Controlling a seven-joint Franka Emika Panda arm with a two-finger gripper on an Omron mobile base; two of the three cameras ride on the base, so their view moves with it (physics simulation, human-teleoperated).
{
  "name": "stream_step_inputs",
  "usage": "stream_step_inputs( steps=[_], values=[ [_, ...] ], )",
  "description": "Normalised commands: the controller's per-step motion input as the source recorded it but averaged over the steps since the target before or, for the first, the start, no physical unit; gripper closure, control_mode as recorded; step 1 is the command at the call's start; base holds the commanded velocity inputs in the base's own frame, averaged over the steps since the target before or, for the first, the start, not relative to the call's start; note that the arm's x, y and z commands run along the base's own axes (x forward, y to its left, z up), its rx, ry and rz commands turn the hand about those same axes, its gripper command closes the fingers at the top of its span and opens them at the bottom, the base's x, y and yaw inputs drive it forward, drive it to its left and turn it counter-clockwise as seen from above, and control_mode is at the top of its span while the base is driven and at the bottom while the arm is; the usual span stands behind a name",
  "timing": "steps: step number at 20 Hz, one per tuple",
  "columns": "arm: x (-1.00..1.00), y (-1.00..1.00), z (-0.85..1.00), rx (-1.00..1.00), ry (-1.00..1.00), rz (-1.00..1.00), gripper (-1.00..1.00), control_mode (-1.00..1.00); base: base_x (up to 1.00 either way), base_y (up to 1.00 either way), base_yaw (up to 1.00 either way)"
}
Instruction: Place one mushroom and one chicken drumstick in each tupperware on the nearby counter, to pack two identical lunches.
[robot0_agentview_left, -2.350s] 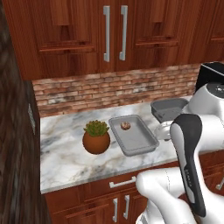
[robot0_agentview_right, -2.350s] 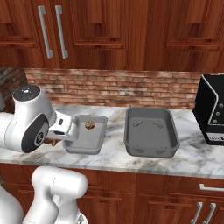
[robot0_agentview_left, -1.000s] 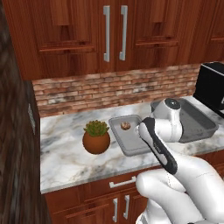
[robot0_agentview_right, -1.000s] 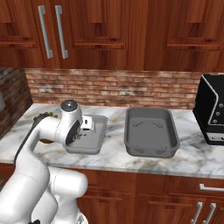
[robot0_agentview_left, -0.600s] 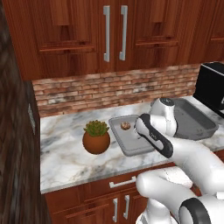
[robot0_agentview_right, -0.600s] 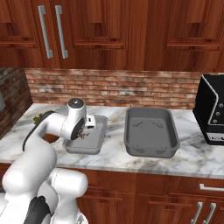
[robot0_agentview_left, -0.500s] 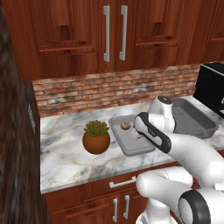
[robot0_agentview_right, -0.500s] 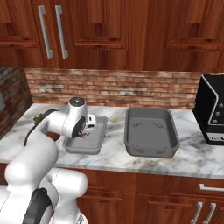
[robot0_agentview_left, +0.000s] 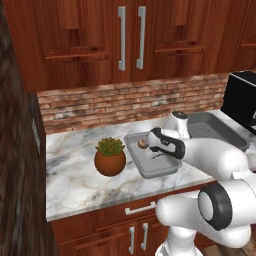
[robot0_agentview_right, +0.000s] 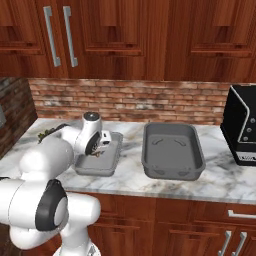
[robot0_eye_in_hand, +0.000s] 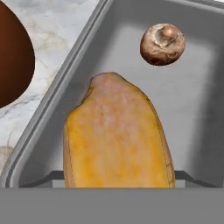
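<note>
The gripper (robot0_agentview_left: 156, 146) hangs low over the small tupperware (robot0_agentview_left: 134, 144) on the marble desk (robot0_agentview_left: 75, 175), and in the hand view a chicken drumstick (robot0_eye_in_hand: 116, 140) sits between the finger tips, so the jaws, standing fairly wide, seem to be grasping the drumstick; whether it already touches the tray floor I cannot tell. A mushroom (robot0_eye_in_hand: 162, 44) lies in the far part of the same tray, apart from the drumstick. The wide tupperware (robot0_agentview_right: 172, 150) stands to the right and looks empty from here. The main risk, as I judge it, is an early release: if the drumstick is let go while it is above the floor or tilted, it may roll against the mushroom or lean on the rim. A second risk is the plant pot (robot0_agentview_left: 110, 159), just left of the small tray; a wide swing of the arm when it withdraws could knock it. Also, a drumstick sticking to one finger could be dragged over the rim onto the desk.
</note>
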Motion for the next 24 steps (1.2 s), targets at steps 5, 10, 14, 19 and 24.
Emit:
stream_step_inputs(
  steps=[5,10,14,19,24],
  values=[
    [0.36,0.0,-0.44,0.0,-0.01,0.0,1.0,-1.0,0.0,0.0,0.0],
    [0.42,0.0,-0.28,0.0,0.0,0.0,1.0,-1.0,0.0,0.0,0.0],
    [0.42,0.0,-0.29,0.0,0.0,0.0,1.0,-1.0,0.0,0.0,0.0],
    [0.34,0.0,-0.28,0.0,0.0,0.0,-1.0,-1.0,0.0,0.0,0.0],
    [0.12,0.06,-0.04,0.0,0.0,0.0,-1.0,-1.0,0.0,0.0,0.0]
  ],
)
